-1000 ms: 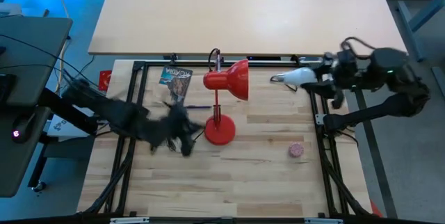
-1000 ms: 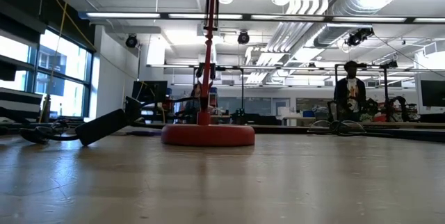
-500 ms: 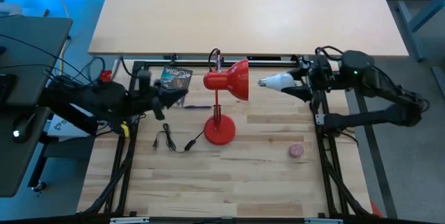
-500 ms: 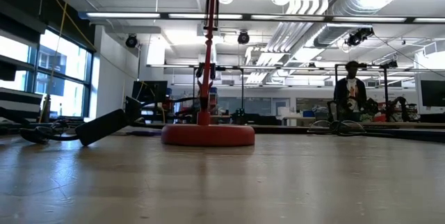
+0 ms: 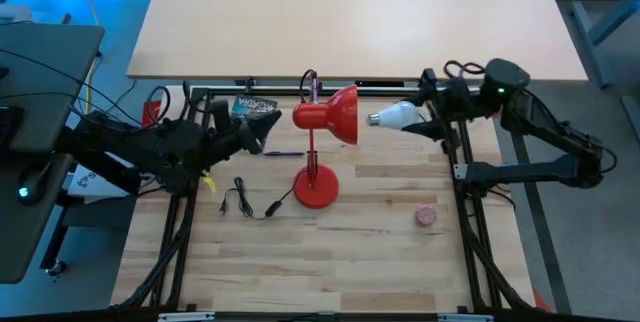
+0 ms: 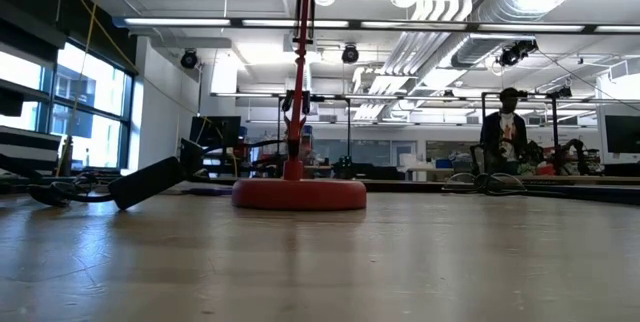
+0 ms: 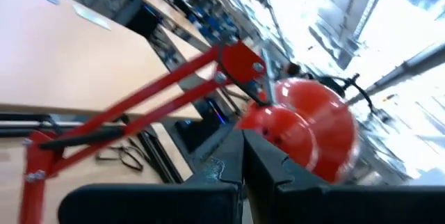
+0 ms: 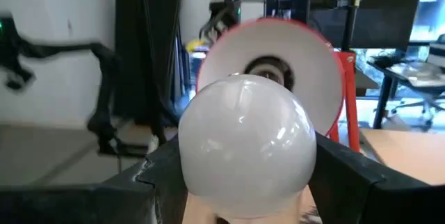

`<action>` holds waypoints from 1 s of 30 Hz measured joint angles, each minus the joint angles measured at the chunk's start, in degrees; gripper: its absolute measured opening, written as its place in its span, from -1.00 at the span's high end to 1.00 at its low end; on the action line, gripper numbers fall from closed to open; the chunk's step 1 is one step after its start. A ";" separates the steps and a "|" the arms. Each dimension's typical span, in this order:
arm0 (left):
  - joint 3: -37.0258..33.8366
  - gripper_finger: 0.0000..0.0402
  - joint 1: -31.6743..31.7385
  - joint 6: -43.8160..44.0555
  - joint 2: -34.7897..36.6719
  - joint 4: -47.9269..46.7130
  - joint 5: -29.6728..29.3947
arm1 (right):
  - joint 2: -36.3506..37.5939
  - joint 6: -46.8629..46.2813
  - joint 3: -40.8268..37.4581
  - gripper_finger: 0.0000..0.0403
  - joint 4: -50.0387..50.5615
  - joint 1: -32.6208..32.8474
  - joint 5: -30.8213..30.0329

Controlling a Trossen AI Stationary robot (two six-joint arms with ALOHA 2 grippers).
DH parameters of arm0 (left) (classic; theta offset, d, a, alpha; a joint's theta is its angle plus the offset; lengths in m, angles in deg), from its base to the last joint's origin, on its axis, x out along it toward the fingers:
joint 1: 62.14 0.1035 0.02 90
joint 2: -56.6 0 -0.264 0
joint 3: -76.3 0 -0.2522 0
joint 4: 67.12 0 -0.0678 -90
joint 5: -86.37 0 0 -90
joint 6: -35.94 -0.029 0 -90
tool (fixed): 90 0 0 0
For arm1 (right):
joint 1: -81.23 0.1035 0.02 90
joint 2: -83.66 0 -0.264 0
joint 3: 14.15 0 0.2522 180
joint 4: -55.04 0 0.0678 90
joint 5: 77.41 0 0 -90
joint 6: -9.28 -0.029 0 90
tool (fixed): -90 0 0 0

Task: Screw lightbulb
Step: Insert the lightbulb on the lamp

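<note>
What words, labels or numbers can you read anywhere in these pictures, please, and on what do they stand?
One word can be read.
The printed card at the table's far edge, left of the red lamp: it carries lettering, upside down, that reads "ACADIA".
The lightbulb in the right gripper: no marking visible.

You had a white lightbulb [image 5: 393, 116] facing a red lamp [image 5: 326, 114] whose shade showed white inside [image 8: 278, 50]. The lamp's base [image 6: 299, 194] was red too. The table [image 5: 340, 252] was pale striped wood, a small ball [image 5: 427, 216] on it was pink, and both arms were dark.
</note>
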 joint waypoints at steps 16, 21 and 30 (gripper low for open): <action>-0.02 1.00 1.75 2.05 0.12 -0.81 -3.36 | -2.75 18.64 0.00 -0.13 -3.59 6.15 -13.72; -0.02 1.00 1.73 4.03 0.12 -2.82 -3.72 | -4.39 23.60 0.80 -0.13 -4.04 9.66 -16.84; 0.00 1.00 1.73 6.84 0.10 -4.69 -3.72 | -10.28 31.21 8.62 -0.13 2.11 12.97 -23.43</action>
